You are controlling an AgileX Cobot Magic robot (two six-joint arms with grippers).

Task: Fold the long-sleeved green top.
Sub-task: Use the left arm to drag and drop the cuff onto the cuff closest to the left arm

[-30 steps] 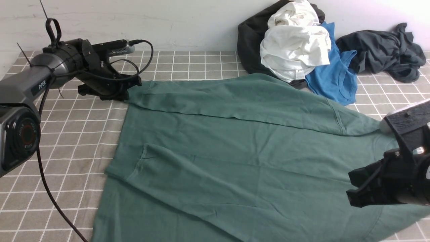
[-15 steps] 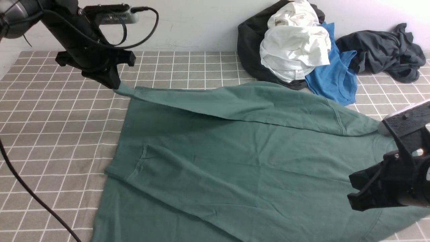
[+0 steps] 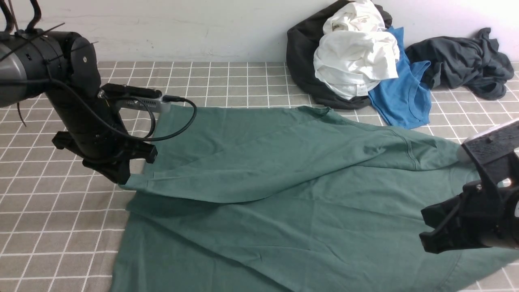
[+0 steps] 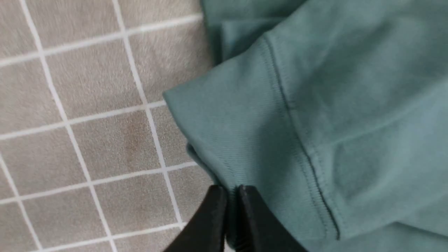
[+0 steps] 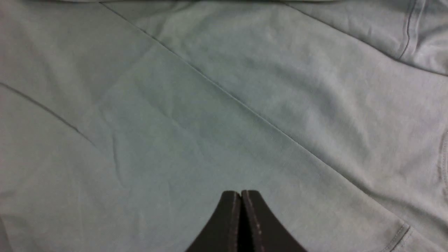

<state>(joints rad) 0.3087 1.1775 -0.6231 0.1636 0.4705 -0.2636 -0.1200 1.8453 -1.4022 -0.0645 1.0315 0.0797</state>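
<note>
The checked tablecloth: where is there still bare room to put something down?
Bare checked tablecloth shows along the wall, between the left arm and the clothes pile, and at the near left beside the green top. The far right is crowded with the pile and a dark grey garment.

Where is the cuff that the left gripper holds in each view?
Front view: cuff at the tip of the left gripper, on the left.
Left wrist view: cuff pinched between the fingers, above the checked cloth.
Right wrist view: not in it.
Shared landmark: the green long-sleeved top.
</note>
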